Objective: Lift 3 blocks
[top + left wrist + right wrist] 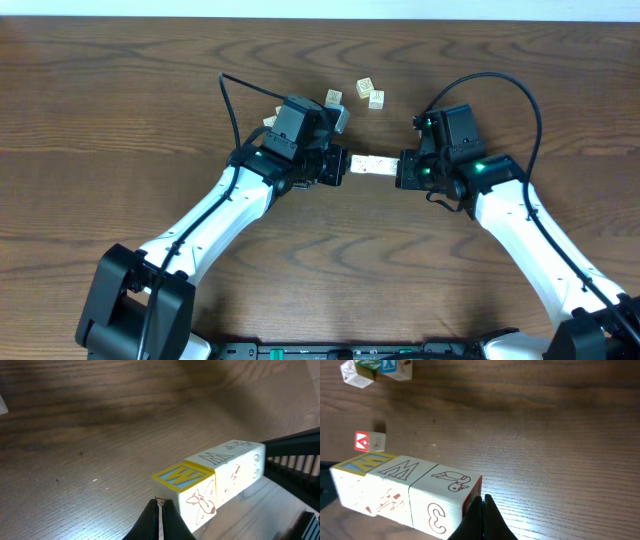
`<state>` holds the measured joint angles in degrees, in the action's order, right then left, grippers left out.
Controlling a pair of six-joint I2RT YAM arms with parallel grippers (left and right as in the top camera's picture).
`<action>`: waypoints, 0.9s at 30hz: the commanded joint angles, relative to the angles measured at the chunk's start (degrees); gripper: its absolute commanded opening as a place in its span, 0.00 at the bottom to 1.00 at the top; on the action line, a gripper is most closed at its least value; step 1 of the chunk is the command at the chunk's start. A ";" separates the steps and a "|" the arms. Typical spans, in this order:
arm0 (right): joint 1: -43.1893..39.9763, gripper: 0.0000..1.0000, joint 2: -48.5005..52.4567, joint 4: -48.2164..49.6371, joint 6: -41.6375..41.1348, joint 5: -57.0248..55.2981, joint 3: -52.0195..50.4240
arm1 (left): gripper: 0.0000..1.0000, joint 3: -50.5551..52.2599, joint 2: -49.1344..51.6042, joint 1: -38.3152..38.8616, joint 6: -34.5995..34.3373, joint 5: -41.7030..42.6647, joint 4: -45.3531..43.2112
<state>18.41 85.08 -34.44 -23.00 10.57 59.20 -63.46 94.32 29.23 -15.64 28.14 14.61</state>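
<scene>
"Between the two wrists, at the centre of the overhead view, are those the blocks (372,165)?"

"Yes, three cream cubes butted face to face into one bar. Its long axis runs left to right across the frame, straight from one arm to the other."

"How are they held?"

"By the ends only. The left gripper (159,510) has its fingers pinched together with nothing between them. Its tips press against the end cube, the one with the yellow W on blue in a yellow frame on top. The right gripper (482,502) is pinched the same way against the far end, where a bird outline faces up. The middle cube, I'd judge, hangs on squeeze alone."

"Off the table (120,90) yet?"

"Yes. The wrist views show the table well below the bar."

"So how to do the lift well?"

"Push inward along the bar's axis with equal force, tips centred on the end faces. Raise both arms at one pace so the bar rides level. Any tilt or slack would likely drop the middle cube. The loose cubes (365,86) at the upper centre lie well apart, out of the way."
</scene>
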 commanded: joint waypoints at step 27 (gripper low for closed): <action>3.06 0.01 2.16 2.29 0.83 13.00 1.75 | 0.07 -1.36 0.04 3.37 -0.07 6.75 -0.87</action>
<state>18.41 86.89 -33.36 -23.03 10.66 59.20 -63.72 94.32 29.26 -15.62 28.12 15.09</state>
